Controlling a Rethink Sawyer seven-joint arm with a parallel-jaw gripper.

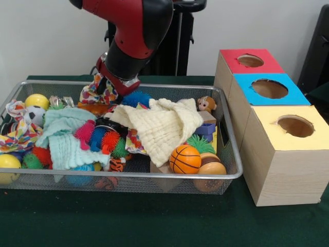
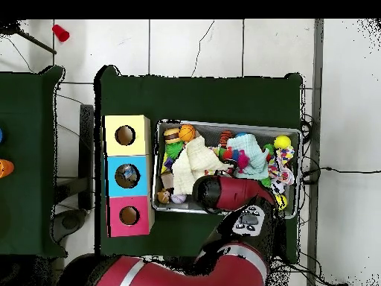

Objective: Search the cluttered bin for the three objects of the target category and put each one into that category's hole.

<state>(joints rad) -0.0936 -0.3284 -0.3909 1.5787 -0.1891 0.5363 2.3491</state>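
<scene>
Front view: my tool (image 1: pixel 105 82) is sunk in the bin's (image 1: pixel 154 175) far clutter, grip state unclear. No bottles visible; probably light, crushable, best held mid-body.

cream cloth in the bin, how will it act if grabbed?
The cream cloth lies crumpled and draped over toys, so it probably hangs limp and floppy. Likely light. Lifting it may drag or uncover the basketball at its edge.
</scene>
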